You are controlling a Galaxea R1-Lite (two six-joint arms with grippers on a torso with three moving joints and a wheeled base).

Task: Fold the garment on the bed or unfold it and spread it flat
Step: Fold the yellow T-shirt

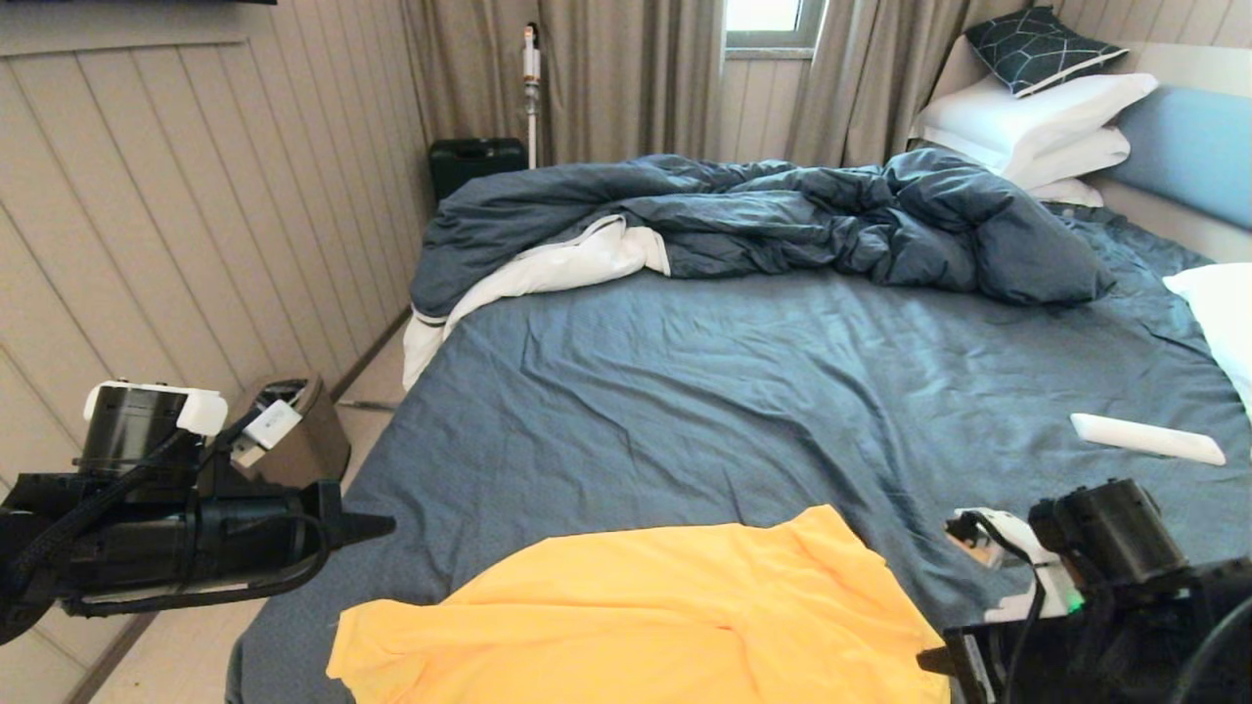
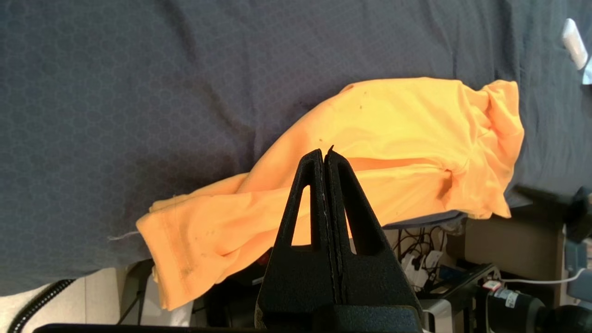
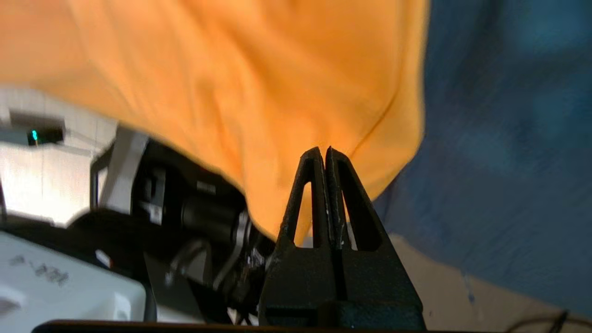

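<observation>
Nearest the camera, the shirt (image 1: 646, 616) lies rumpled at the near edge of the bed (image 1: 782, 391), part of it hanging over that edge. At left, the left gripper (image 1: 377, 528) hangs over the bed's left part, tilted downward, jaws pressed together and empty; in its wrist view the closed fingers (image 2: 326, 185) point toward the shirt (image 2: 370, 152) without touching it. At centre, one sleeve droops over the edge and the body is creased and doubled on itself. At right, the right gripper (image 3: 326, 157), jaws also shut on nothing, sits low at the near right corner, close to the shirt's (image 3: 231, 83) hanging hem. To do the step well, probably open each jaw before approaching, pinch one layer only at two well-separated edge points, then draw apart evenly. Farther up lie a duvet (image 1: 763, 220) and a white remote (image 1: 1146, 438).
</observation>
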